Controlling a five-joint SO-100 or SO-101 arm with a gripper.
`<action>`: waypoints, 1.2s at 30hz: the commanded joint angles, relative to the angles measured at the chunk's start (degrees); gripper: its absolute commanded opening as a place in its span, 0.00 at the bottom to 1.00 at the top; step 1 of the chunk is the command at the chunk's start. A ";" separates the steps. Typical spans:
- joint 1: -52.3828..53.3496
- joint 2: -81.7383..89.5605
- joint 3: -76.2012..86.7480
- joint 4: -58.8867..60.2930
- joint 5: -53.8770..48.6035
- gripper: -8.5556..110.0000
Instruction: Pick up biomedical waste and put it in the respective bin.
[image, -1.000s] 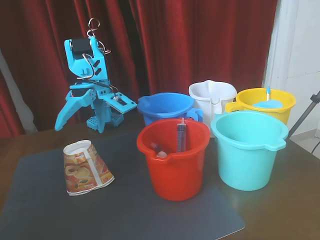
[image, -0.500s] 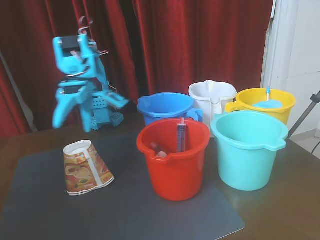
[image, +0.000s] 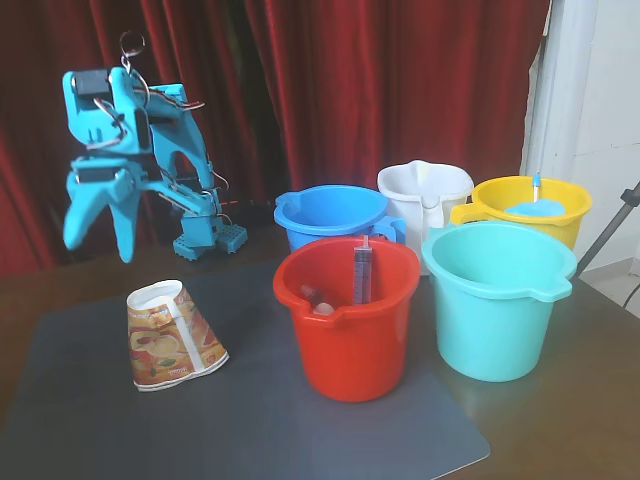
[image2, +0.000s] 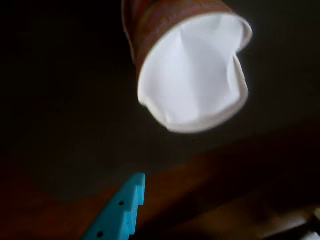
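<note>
The crushed paper cup (image: 172, 348), white with orange and red food prints, stands on the grey mat (image: 250, 430) at the left. In the wrist view its white open mouth (image2: 195, 75) faces the camera. My cyan gripper (image: 100, 243) hangs open and empty above and behind the cup, fingers pointing down, apart from it. One cyan fingertip (image2: 127, 210) shows at the bottom of the wrist view. The turquoise bucket (image: 497, 300) stands at the right, beyond the red bucket.
A red bucket (image: 348, 320) holding a syringe (image: 362, 272) stands mid-mat between cup and turquoise bucket. Behind are a darker blue bucket (image: 335, 215), a white jug (image: 424, 195) and a yellow bucket (image: 530, 205). Red curtains hang at the back.
</note>
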 joint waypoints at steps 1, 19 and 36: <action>-0.26 5.27 -1.23 19.86 -0.79 0.66; -1.14 5.80 11.07 19.16 2.11 0.71; -9.76 4.57 11.25 12.39 12.39 0.71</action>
